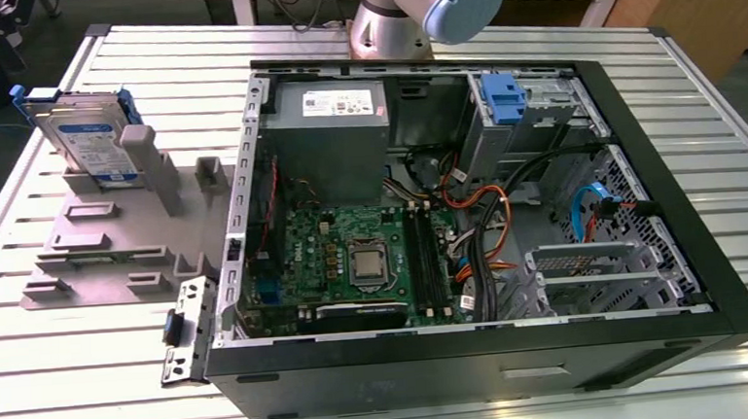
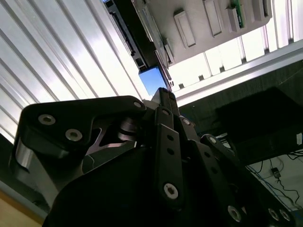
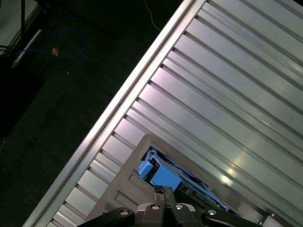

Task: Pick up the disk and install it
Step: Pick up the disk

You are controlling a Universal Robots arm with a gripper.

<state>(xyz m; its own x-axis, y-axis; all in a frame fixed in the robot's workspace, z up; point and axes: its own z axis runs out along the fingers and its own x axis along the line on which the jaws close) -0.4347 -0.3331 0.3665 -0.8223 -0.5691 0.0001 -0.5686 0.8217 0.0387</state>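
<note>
My gripper (image 3: 163,190), clenched on nothing, hangs near the disk (image 1: 84,130), upper left in the exterior view; unopened, it could topple it.

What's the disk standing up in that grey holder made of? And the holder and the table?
The disk: looks like silvery metal with a paper-like white-and-blue label, framed by glossy blue plastic. The grey holder: matte and evenly coloured, so probably plastic. The table: shiny ribbed slats that reflect light, likely aluminium.
</note>
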